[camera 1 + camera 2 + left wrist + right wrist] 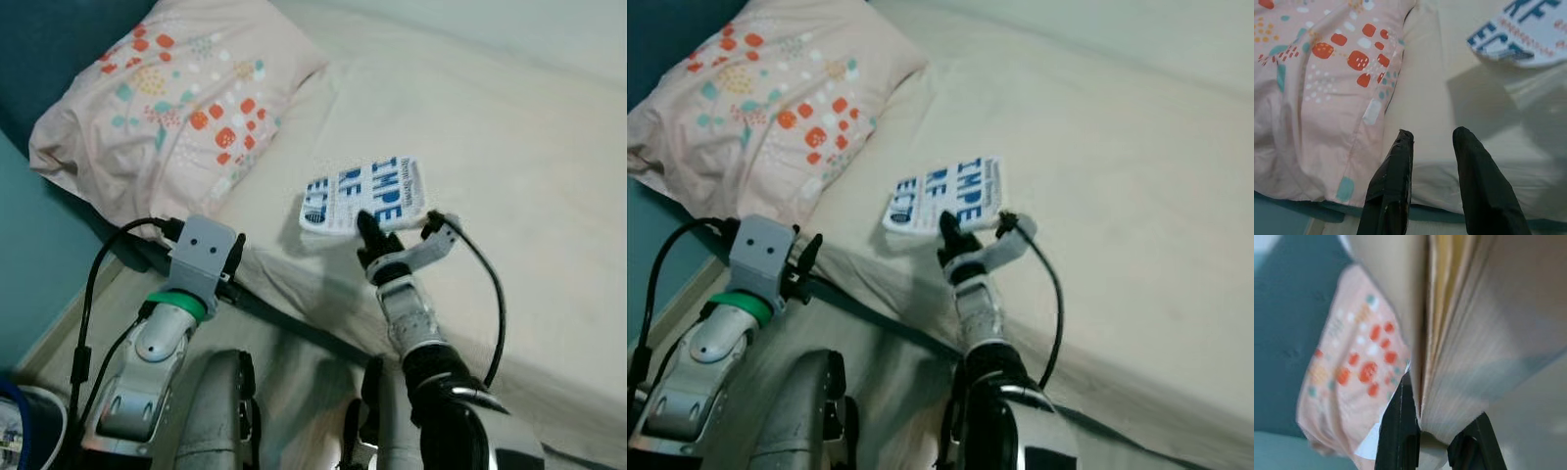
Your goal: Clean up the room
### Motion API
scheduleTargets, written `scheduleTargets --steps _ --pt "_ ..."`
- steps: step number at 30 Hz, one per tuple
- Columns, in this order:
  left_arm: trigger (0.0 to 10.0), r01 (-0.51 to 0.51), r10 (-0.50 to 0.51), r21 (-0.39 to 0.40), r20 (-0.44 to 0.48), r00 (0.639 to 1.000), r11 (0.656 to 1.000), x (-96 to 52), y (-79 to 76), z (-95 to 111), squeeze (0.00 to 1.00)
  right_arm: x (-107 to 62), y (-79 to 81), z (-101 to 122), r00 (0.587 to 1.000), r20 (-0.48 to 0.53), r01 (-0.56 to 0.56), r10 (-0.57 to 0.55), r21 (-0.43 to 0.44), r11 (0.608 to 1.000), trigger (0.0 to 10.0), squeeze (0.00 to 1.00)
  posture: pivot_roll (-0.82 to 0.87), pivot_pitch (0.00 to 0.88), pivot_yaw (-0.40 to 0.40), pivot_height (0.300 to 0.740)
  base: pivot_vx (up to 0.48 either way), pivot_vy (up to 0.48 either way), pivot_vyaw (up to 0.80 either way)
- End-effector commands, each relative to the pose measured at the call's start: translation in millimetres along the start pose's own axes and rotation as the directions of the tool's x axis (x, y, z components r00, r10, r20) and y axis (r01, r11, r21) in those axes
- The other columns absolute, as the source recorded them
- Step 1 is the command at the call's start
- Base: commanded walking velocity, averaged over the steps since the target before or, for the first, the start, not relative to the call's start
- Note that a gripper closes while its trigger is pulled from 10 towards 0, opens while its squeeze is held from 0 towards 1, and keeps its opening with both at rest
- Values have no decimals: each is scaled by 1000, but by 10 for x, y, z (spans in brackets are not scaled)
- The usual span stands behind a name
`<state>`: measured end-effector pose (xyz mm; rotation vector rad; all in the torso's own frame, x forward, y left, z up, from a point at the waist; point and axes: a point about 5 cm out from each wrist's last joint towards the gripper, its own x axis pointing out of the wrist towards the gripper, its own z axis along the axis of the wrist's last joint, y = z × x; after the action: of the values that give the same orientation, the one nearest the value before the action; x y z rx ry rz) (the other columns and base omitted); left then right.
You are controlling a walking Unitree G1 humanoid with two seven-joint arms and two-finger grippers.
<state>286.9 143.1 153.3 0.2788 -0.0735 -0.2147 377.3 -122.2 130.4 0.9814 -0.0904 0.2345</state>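
My right end effector (367,227) was clenched on the white paperback book with blue lettering (364,195), raised just above the cream bed (509,166) — mid-pickup, I judged; next, carrying it away. My left end effector (1432,142) hung released.

We record soft, even indoor light with a greenish cast and no glare. The book (364,196) throws a diffuse shadow on the bed (509,147) toward its near edge. Head views look mildly soft and grainy. In the right wrist view, the book's pages sit very close and blurred; the pillow (1356,367) behind is out of focus.
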Motion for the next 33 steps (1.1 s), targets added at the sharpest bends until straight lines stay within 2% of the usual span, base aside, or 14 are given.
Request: scheduleTargets --steps 1,5,14,17,21,24,26,27,28,29,30,31,33 --pt "10000 11 -11 -1 -22 1000 1000 -40 -9 -35 0 17 32 -20 1000 6 -27 26 55 998 10000 0 170 208 69 596 0 0 0" --pt "10000 14 -14 -2 -22 1000 1000 -78 -19 -8 0 57 54 -20 1000 6 -28 27 126 992 10000 0 194 226 68 596 0 0 0" --pt "10000 7 -7 -4 -17 1000 1000 -188 -7 73 0 139 77 6 999 5 52 -53 161 986 10000 0 262 274 69 596 0 0 0" --pt "10000 -9 10 13 -38 999 1000 -319 61 96 0 192 106 72 996 36 74 -84 213 974 10000 0 340 307 99 596 0 0 0" --pt "10000 -23 25 35 -55 998 999 -417 140 123 0 215 118 103 993 61 86 -105 261 962 10000 0 380 324 117 596 0 0 0" --pt "10000 -39 43 58 -64 997 998 -510 241 175 0 212 113 76 989 67 104 -129 298 949 10000 0 432 351 145 596 0 0 0" --pt "10000 -45 51 76 -80 995 996 -599 298 220 0 171 60 -19 982 22 170 -185 301 938 10000 0 455 372 164 596 0 0 0" --pt "10000 -43 50 81 -87 995 996 -632 305 231 0 151 39 -65 979 0 195 -204 293 936 10000 192 458 376 167 596 0 0 0" --pt "10000 -43 50 81 -87 995 996 -632 305 231 0 151 39 -65 979 0 195 -204 293 936 10000 192 458 376 167 596 0 0 0" --pt "10000 -40 48 85 -90 995 996 -657 305 239 0 135 24 -101 976 -16 214 -219 290 933 10000 694 461 380 170 596 0 0 0" --pt "10000 -40 48 85 -90 995 996 -657 305 239 0 135 24 -101 976 -16 214 -219 290 933 10000 694 461 380 170 596 0 0 0" --pt "10000 -38 46 85 -94 994 996 -675 302 245 0 124 13 -129 973 -32 229 -230 292 929 10000 1000 462 382 170 596 0 0 0" --pt "10000 -37 45 85 -97 994 996 -686 296 248 0 112 5 -155 971 -45 236 -233 291 927 10000 1000 465 386 171 596 0 0 0"
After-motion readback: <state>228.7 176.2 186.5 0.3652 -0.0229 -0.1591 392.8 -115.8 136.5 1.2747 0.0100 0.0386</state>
